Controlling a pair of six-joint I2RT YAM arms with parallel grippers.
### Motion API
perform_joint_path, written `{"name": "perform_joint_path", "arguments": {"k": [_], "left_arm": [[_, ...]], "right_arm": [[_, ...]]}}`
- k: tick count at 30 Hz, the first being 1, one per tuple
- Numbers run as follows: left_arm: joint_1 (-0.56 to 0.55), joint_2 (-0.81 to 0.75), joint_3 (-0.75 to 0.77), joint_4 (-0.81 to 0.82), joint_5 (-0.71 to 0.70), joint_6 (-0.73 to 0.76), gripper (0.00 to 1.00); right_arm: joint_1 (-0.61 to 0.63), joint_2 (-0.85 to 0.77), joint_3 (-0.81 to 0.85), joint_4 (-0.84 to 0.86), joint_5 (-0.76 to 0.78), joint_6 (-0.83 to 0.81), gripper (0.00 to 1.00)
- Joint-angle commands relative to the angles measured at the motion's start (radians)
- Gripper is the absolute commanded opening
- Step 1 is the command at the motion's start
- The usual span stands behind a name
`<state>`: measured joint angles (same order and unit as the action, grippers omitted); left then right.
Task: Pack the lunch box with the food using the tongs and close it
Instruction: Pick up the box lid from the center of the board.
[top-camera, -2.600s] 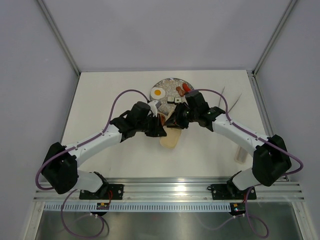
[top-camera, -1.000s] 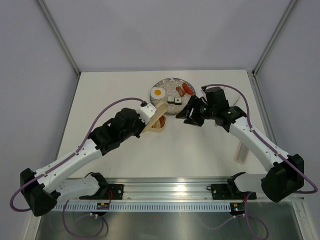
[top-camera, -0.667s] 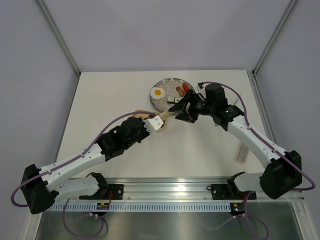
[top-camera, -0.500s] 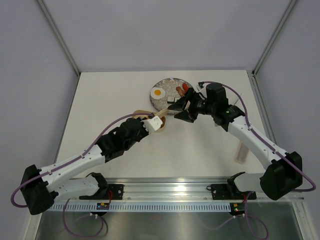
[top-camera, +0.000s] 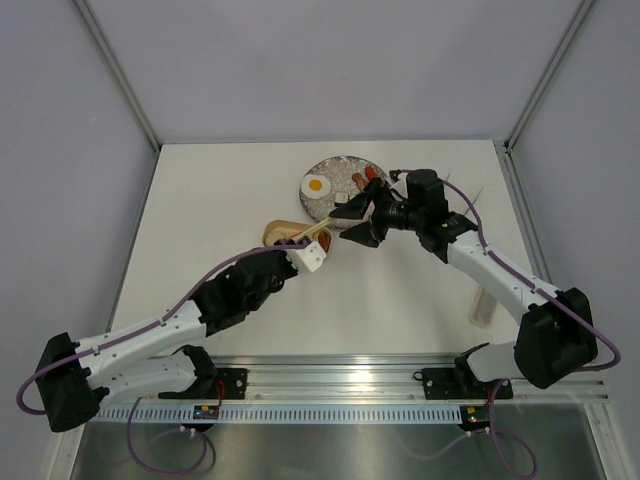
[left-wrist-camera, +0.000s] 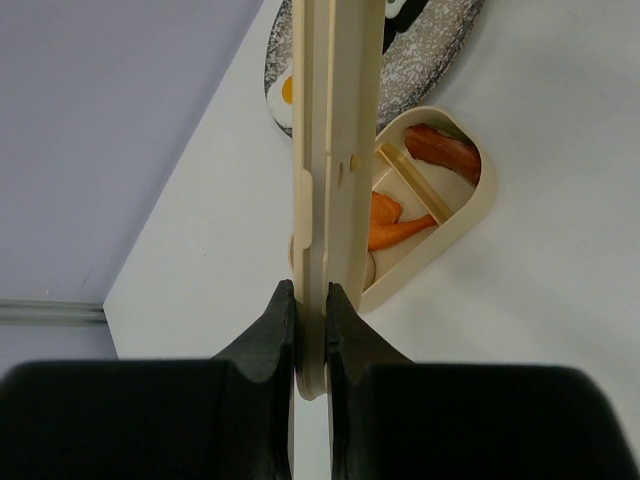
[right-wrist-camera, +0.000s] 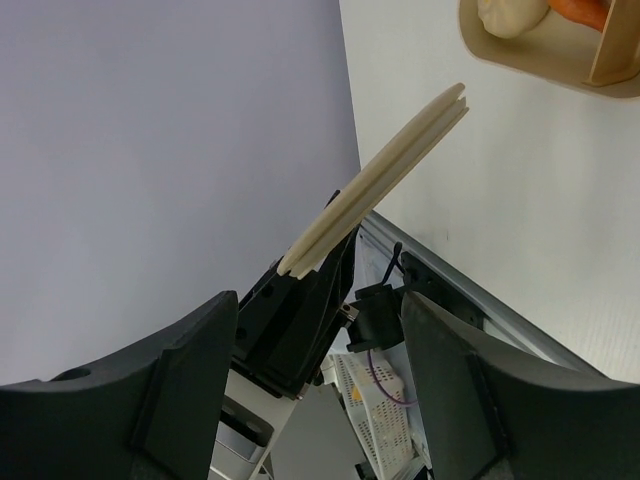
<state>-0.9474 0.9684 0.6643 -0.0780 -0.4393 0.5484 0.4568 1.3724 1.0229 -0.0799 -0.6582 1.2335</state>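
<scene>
In the left wrist view my left gripper (left-wrist-camera: 310, 295) is shut on the near end of the cream lid (left-wrist-camera: 335, 120), which it holds edge-on. Under the lid lies the lunch box (left-wrist-camera: 462, 205) with a sausage (left-wrist-camera: 445, 150), a carrot piece (left-wrist-camera: 385, 220) and a beige ball in it. From above, the left gripper (top-camera: 308, 254) holds the lid (top-camera: 318, 233) over the lunch box (top-camera: 282, 232). My right gripper (top-camera: 352, 226) hangs open just right of them, nothing between its fingers (right-wrist-camera: 190, 380). It faces the lid (right-wrist-camera: 385, 175). The tongs cannot be made out.
The round silver plate (top-camera: 332, 168) behind the box carries a fried egg (top-camera: 316, 185), sausages (top-camera: 366, 178) and a sushi roll (top-camera: 343, 200) beside the right gripper. A pale cylinder (top-camera: 483, 305) lies near the table's right edge.
My left arm has drawn back toward the left with the lid, which now stands edge-on over the box. The right gripper has risen and opened wider.
</scene>
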Motion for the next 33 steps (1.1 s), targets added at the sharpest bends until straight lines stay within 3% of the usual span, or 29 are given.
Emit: {"name": "perform_joint_path", "arguments": {"k": [1,9,14,22,33], "left_arm": [[-0.011,-0.039,-0.017,0.121,-0.041,0.033,0.0],[-0.045,-0.076,-0.083,0.184,-0.102,0.139,0.0],[-0.065,-0.095,-0.112,0.204,-0.111,0.194,0.0],[-0.074,-0.137,-0.16,0.271,-0.141,0.266,0.0],[-0.091,-0.143,-0.175,0.297,-0.153,0.36,0.0]], "right_arm": [[-0.003,0.01,0.029,0.052,-0.038,0.024,0.74],[-0.004,0.08,0.013,0.175,-0.084,0.101,0.71],[-0.004,0.1,0.0,0.219,-0.096,0.127,0.6],[-0.004,0.116,0.002,0.189,-0.126,0.106,0.55],[-0.004,0.14,-0.026,0.197,-0.153,0.09,0.36]]}}
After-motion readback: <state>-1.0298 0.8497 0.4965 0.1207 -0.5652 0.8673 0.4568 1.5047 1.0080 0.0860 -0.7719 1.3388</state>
